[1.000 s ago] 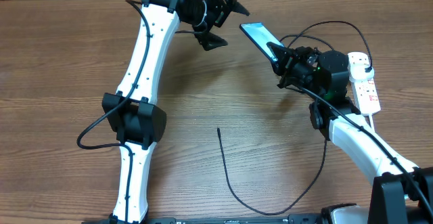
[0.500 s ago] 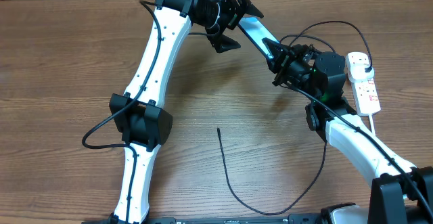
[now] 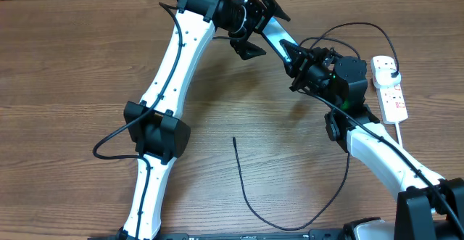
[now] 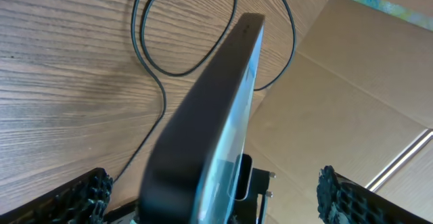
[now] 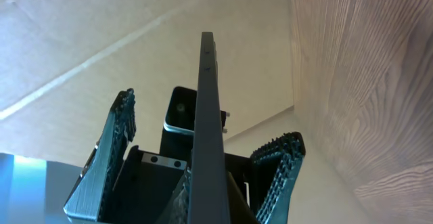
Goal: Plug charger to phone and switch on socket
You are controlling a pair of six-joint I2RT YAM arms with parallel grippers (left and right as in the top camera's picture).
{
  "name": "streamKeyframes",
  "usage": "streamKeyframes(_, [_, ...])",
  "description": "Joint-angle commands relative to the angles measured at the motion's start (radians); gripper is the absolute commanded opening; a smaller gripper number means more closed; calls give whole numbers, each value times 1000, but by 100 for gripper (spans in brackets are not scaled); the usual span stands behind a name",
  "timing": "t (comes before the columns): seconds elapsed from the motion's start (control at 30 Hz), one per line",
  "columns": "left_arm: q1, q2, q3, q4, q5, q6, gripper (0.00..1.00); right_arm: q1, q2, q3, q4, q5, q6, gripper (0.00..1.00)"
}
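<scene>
The right hand (image 3: 297, 60) is clenched on the slim dark smartphone with a pale blue screen (image 3: 275, 34), holding it tilted in the air near the far edge of the wooden counter (image 3: 72, 66). The left hand (image 3: 259, 28) is spread wide around the phone's upper end, its fingers (image 4: 80, 195) clear of it. The thin black charger cable (image 3: 245, 195) lies near the front edge, and the white power strip (image 3: 391, 95) sits by the right edge

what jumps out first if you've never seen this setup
The phone is held tilted off the table near the top centre, clamped in the shut right fingers, with the open left fingers straddling its far end. Below, the charger lies loose, tip unplugged; the white socket sits at the right edge.
</scene>
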Motion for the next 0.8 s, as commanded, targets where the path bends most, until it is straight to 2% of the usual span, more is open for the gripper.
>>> streamKeyframes(0.0, [0,-1,26,6,-27,-26,100,5,-8,24,31,6,27,4])
streamKeyframes(0.33, [-9,-1,26,6,-64,-82,100,5,-8,24,38,3,49,4])
streamKeyframes(0.77, [-41,-1,26,26,-146,-86,100,11,-8,24,45,-1,49,4])
